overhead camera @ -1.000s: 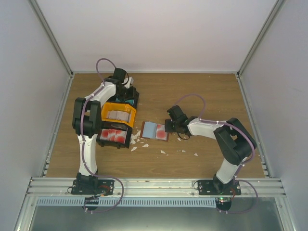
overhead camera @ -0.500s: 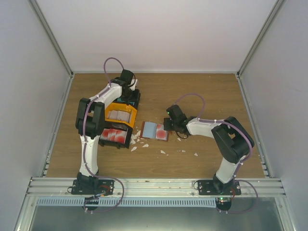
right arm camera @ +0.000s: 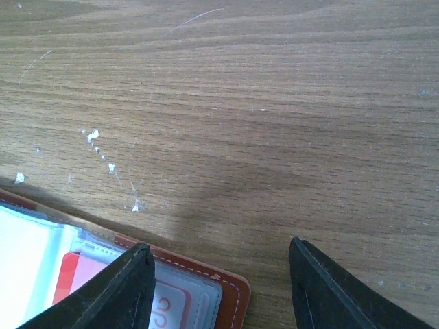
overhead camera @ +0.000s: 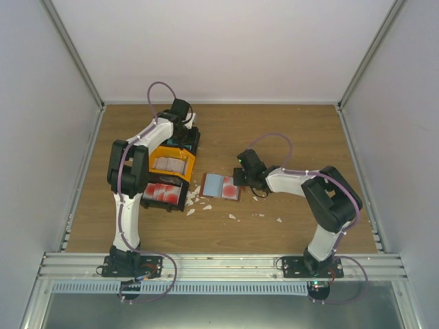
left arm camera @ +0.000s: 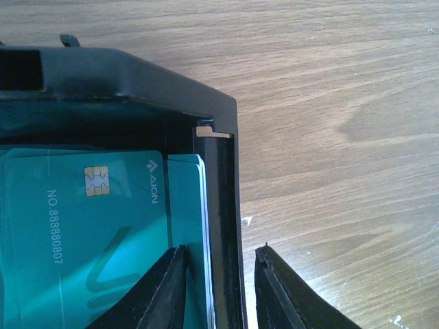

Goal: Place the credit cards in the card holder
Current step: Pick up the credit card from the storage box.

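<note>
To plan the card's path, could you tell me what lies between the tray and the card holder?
White scraps on the wooden table, seen in the top view.

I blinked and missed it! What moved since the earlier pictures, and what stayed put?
The left gripper swung a little right over the far end of the tray, its fingers now either side of the tray's wall by a teal card. Nothing was picked up or dropped. The right gripper, card holder and white scraps stayed almost as they were.
</note>
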Action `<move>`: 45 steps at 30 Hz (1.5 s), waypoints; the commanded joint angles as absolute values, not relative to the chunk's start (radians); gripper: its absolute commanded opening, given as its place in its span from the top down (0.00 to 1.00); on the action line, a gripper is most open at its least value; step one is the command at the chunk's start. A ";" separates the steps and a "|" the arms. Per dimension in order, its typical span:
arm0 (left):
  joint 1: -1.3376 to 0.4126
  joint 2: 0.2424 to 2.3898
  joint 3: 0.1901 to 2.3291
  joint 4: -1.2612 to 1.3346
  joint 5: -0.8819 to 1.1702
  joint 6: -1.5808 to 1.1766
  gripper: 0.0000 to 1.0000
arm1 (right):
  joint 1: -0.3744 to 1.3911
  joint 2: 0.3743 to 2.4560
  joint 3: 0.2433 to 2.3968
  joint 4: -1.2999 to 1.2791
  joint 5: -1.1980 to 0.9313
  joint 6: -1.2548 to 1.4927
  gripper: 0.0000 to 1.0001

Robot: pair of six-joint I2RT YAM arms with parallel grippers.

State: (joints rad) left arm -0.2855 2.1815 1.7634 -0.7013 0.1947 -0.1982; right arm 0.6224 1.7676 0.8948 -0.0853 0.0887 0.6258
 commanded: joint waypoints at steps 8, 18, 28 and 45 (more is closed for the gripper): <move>-0.288 2.123 1.792 -0.734 0.232 -0.183 0.72 | 0.615 1.825 0.859 -0.163 0.073 0.655 0.45; -0.285 2.120 1.787 -0.731 0.230 -0.183 0.79 | 0.615 1.825 0.858 -0.168 0.074 0.655 0.45; -0.283 2.105 1.789 -0.738 0.226 -0.179 0.85 | 0.614 1.832 0.860 -0.168 0.072 0.655 0.45; -0.283 2.056 1.778 -0.741 0.176 -0.170 0.97 | 0.614 1.767 0.853 -0.172 0.043 0.665 0.45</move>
State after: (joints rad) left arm -0.2810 2.1296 1.7668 -0.7483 0.1879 -0.1818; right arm 0.6193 1.7641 0.8940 -0.0849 0.0811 0.6376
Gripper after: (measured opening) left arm 0.053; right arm 0.549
